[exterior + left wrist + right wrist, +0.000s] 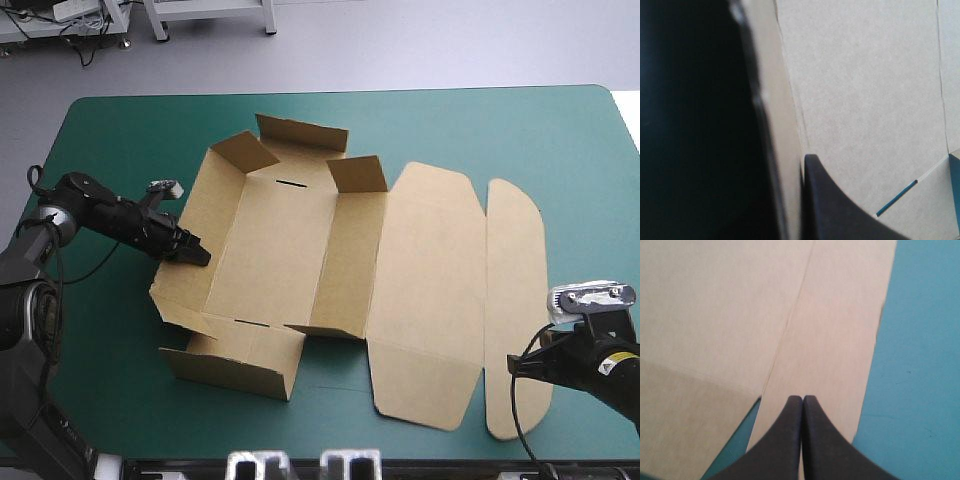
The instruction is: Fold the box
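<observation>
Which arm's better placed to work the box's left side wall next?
Left, probably. The left gripper is shut on the box at that wall. The right gripper is shut, empty, over the flat lid flap on the box's opposite side.

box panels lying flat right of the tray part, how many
2: the wide lid panel next to the tray, and the narrow rounded flap beyond it, farther right.

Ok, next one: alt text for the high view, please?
A half-formed brown cardboard box lies on the teal-green table cover, its walls raised at the left and its lid flat to the right. The left black-fingered gripper pinches the box's left wall; the right gripper, shut, is poised at the lid's outer flap.
</observation>
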Available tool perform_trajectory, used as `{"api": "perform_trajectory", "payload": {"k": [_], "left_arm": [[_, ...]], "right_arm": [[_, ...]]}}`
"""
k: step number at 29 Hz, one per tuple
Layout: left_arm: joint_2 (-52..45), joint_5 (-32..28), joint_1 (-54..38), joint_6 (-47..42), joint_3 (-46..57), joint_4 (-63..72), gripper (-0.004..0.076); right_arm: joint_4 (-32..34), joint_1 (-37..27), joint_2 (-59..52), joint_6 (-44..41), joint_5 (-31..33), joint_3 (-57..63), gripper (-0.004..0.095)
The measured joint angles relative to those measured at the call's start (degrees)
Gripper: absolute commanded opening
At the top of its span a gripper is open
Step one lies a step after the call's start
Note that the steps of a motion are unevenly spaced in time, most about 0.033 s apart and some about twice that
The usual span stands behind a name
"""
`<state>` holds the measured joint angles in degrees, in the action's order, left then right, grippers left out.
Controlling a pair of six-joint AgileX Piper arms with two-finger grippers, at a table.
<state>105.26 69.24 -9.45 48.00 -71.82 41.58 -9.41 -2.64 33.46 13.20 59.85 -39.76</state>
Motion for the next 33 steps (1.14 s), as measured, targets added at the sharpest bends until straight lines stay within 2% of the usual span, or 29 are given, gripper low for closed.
{"api": "perform_trajectory", "payload": {"k": [4,13,22,31,33], "left_arm": [[-0.97,0.08,3.42,4.01,-3.76,-0.20,-0.0009],[-4.46,0.86,10.29,2.77,-22.08,-6.64,-0.0010],[-8.22,1.47,25.92,10.18,-31.89,-26.13,-0.0009],[-8.22,-7.03,40.45,11.07,-32.46,-47.09,-0.0009],[-8.22,-10.99,42.96,8.80,-32.46,-51.78,-0.0009]], "right_arm": [[0.00,0.00,0.00,0.00,0.00,0.00,-0.0020],[0.00,0.00,0.00,0.00,-0.25,0.00,-0.0020],[-2.33,0.00,0.20,0.00,-6.87,0.00,-0.0020],[-3.29,0.00,8.46,1.22,-12.33,-8.07,-0.0020],[-5.13,0.00,12.97,1.92,-13.16,-13.07,-0.0020]]}}
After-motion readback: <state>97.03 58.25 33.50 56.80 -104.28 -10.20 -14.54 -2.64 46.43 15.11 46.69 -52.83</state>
